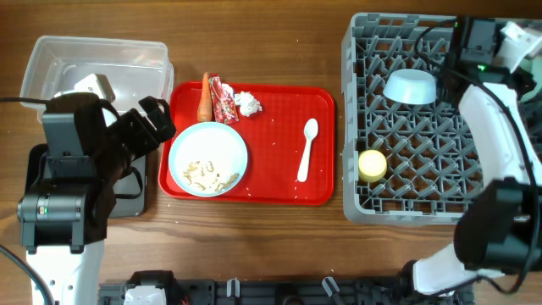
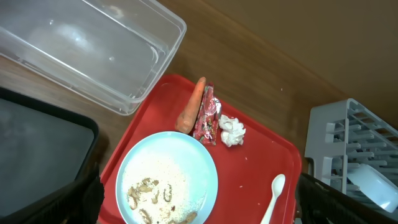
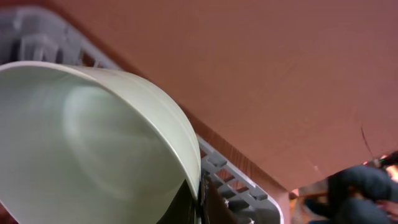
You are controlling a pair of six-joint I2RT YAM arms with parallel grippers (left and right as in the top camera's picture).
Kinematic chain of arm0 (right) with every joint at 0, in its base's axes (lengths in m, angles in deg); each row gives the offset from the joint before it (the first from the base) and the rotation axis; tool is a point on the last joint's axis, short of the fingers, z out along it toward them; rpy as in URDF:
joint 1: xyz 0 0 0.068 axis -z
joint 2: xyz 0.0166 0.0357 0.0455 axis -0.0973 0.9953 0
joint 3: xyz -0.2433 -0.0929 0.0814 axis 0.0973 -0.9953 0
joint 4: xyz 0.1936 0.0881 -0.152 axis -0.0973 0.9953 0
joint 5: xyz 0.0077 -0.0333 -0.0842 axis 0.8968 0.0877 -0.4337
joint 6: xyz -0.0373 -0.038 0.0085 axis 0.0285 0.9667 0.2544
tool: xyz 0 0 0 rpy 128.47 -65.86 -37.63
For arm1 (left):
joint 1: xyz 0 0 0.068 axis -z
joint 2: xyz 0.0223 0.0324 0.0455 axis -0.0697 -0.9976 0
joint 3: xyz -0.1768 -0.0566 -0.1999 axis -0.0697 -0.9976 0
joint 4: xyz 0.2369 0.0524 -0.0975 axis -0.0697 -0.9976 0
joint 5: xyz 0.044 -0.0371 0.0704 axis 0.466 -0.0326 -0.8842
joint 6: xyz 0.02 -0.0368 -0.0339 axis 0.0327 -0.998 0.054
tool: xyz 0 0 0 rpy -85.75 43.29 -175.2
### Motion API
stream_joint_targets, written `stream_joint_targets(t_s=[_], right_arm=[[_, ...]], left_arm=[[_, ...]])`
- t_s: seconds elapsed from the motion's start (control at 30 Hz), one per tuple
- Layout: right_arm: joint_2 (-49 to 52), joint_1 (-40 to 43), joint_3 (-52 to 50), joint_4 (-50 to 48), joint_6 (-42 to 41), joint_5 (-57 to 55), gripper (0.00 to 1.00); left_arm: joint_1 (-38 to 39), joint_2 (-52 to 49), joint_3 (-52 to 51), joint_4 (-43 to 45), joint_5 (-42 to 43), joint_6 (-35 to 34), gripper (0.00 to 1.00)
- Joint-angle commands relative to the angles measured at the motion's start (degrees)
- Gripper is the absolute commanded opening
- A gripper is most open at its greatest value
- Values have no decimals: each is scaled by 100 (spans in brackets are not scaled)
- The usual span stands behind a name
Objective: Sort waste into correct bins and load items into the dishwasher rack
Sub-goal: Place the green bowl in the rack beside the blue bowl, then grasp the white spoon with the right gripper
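Entry, non-task items only.

1. Red tray (image 1: 279, 174): you will see it flat on the surface, near the middle of the overhead view. It is rectangular with rounded corners and a low raised rim, and its long sides run left to right. In the left wrist view the same tray (image 2: 261, 162) appears turned, one corner pointing up and left.

2. Surface (image 1: 254, 42): brown wood with visible grain running left to right. It shows as a plain brown field in the left wrist view (image 2: 261, 56) and as a redder brown in the right wrist view (image 3: 280, 74).

3. Black rail (image 1: 279, 292): it runs along the near edge of the overhead view. You cannot make out detail.
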Motion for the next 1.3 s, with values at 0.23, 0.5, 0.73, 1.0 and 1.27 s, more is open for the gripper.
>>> stream_joint_targets(t_s=[0.23,0.5,0.73,1.0,1.27], right_arm=[[918,-140,7,-282,645,361,4],[457,-632,9,-280,973,1023,39],[-1331,-1115,42,205,1139,3528,60],[-1996,-3025,-44,1517,369,7512,54],[402,-4048,-409,1432,-2409,7403,55]], left_arm=[[7,0,103,15,-118,-50,100],[7,0,103,15,-118,-52,100],[7,0,103,15,-118,-50,100],[7,0,103,15,-118,-50,100],[7,0,103,15,-118,-50,100]])
